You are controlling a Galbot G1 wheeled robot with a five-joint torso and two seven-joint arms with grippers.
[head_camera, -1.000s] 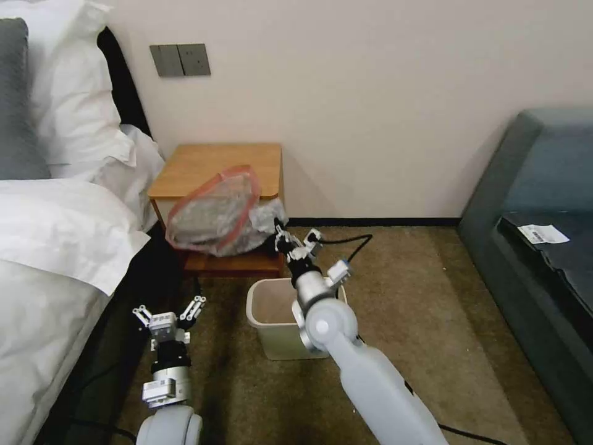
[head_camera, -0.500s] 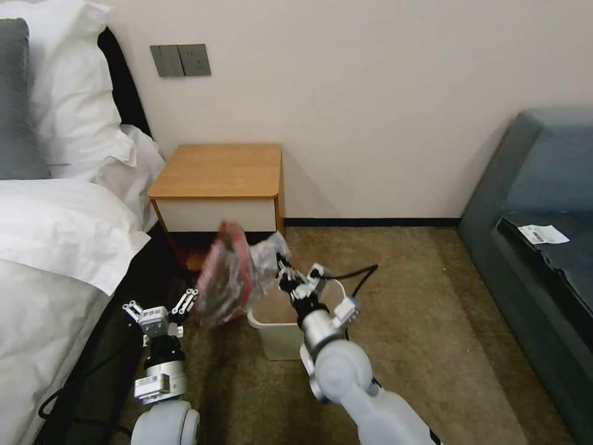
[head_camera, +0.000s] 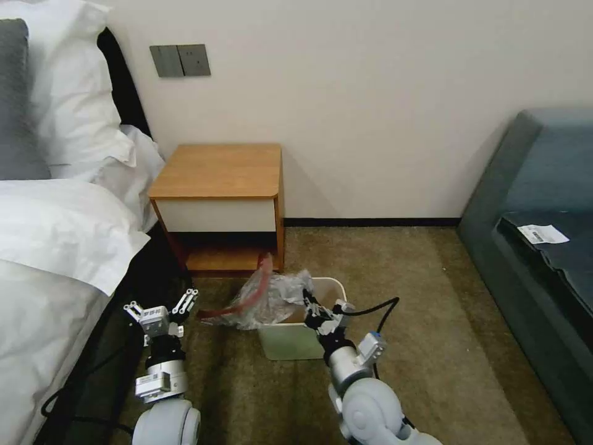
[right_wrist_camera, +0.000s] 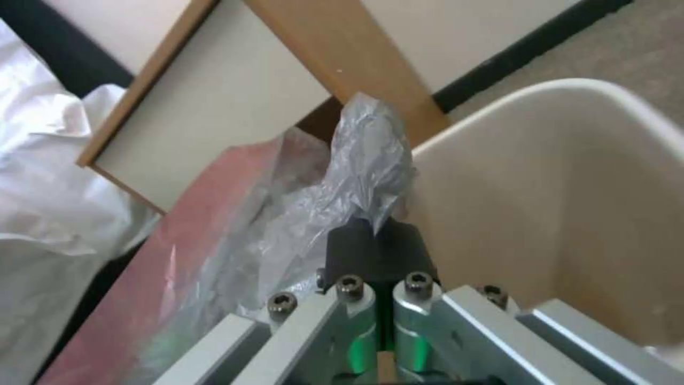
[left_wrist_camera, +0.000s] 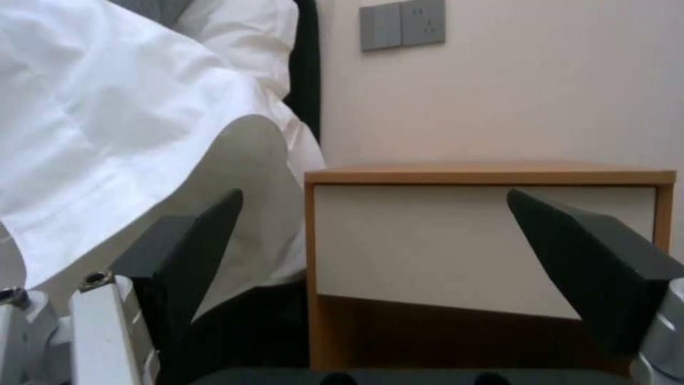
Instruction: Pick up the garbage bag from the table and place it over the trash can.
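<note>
the right claw [head_camera: 316,312] is clenched on the bunched grey end of the garbage bag [head_camera: 265,300], pads pinched tight with a crumpled tuft of film sticking up past them, just over the near rim of the trash can [head_camera: 296,347]. from that grip the bag trails away toward the robot's left, its long axis roughly level, draped across the bin's left edge with the red-banded mouth hanging out beyond it over the carpet. the left claw [head_camera: 160,307] hovers low with fingers spread wide, empty, just beside that red mouth, so it looks the nearer one to catch the loose end. the film is thin, crinkly, see-through; the bin is smooth cream plastic with rounded corners. the wooden worktop [head_camera: 219,170] behind stands bare.
</note>
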